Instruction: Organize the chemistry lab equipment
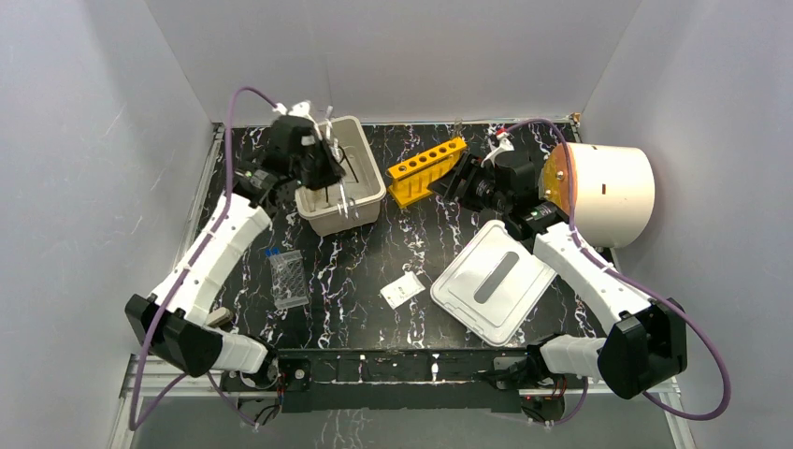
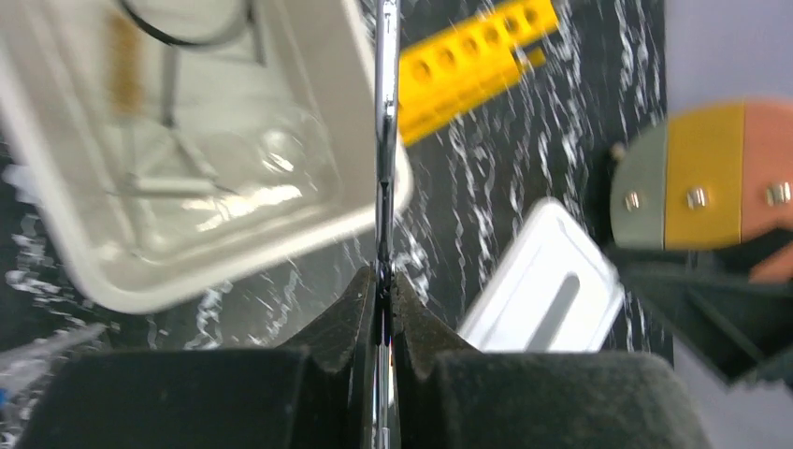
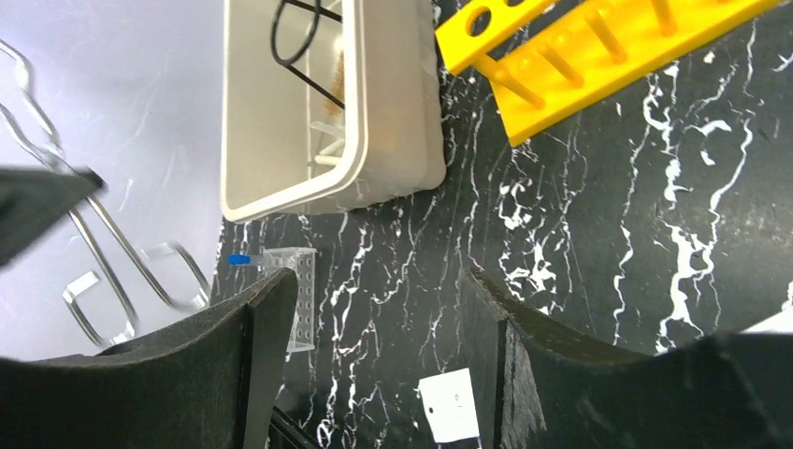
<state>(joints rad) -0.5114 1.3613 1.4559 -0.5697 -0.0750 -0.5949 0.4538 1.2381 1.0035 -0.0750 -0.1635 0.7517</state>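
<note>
My left gripper (image 2: 383, 276) is shut on the thin metal tweezers (image 2: 385, 140), which stick out over the beige bin (image 2: 112, 290). In the top view this gripper (image 1: 327, 168) hovers over the bin (image 1: 377, 190). Inside the bin lie the black wire ring stand (image 2: 187, 33), tan stick (image 2: 122, 65), clear glass dish (image 2: 281, 150) and a blurred white triangle (image 2: 154, 182). My right gripper (image 3: 374, 290) is open and holds nothing, above bare table near the yellow rack (image 1: 425, 168). A blue-capped vial (image 3: 240, 259) rests at the clear tube rack (image 3: 297, 299).
A white lid (image 1: 493, 281) lies front right beside a small white card (image 1: 402, 290). A large white cylinder (image 1: 612, 192) with a coloured face stands at the right edge, behind the right arm. The clear tube rack (image 1: 290, 278) sits front left. White walls enclose the table.
</note>
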